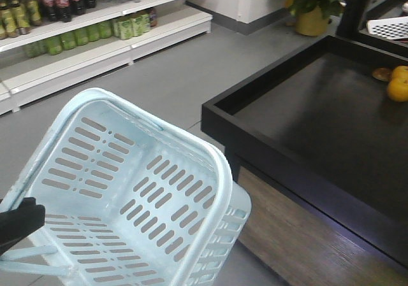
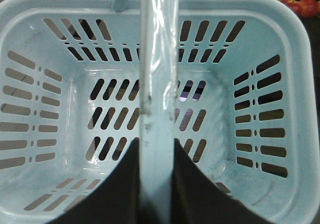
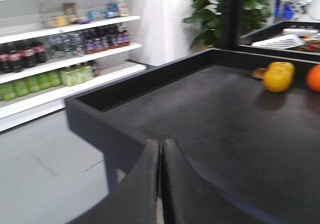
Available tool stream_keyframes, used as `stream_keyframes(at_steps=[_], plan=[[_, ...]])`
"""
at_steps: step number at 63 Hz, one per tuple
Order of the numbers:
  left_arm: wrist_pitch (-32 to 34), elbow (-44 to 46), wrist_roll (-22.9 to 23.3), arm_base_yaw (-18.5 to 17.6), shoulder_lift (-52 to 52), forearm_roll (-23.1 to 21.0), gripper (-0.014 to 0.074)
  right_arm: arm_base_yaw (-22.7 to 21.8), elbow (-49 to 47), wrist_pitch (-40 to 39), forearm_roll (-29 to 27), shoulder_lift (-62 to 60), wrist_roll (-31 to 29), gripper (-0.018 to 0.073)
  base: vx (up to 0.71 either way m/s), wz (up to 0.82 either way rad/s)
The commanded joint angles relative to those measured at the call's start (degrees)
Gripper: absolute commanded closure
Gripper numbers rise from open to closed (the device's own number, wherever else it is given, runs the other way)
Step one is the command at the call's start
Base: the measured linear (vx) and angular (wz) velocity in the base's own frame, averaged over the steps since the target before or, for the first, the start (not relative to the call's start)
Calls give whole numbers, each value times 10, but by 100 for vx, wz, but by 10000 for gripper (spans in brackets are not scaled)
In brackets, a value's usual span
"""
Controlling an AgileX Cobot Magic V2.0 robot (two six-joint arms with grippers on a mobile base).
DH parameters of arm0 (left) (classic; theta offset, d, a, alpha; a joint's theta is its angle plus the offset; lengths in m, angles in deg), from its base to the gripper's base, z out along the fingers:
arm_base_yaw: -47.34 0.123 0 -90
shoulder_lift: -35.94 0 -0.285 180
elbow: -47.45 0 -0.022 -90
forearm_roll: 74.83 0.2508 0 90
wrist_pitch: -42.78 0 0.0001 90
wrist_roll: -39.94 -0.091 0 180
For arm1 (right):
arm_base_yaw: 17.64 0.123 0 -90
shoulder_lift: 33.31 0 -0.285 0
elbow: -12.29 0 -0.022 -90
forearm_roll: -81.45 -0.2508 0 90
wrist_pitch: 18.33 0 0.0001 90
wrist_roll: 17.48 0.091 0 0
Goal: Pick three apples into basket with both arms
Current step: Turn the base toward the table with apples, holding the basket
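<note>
The left gripper [image 2: 156, 149] sits at 6 o'clock in its wrist view, jaws clenched from both sides on the thin handle [image 2: 157, 59] of the basket [image 1: 127, 165]; in the front view the basket hangs tilted at 7 o'clock, just beside the black display table [image 1: 306, 127] at 3 o'clock; orange-yellow fruit [image 1: 398, 85] lie at the table's 2 o'clock edge; the right gripper [image 3: 161, 154] hovers at the table's near rim, jaws pressed flat against each other.
</note>
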Motion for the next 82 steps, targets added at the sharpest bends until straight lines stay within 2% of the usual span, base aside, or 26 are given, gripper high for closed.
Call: stream_keyframes(at_steps=[1,42,82], plan=[[57,17,3,-1,-1,-20,603,-3,8,-44,6,-8,0,564,13,-62],[57,17,3,-1,-1,-20,603,-3,8,-44,6,-8,0,564,10,-59],[57,17,3,-1,-1,-20,603,-3,8,-45,6,-8,0,564,4,-31]])
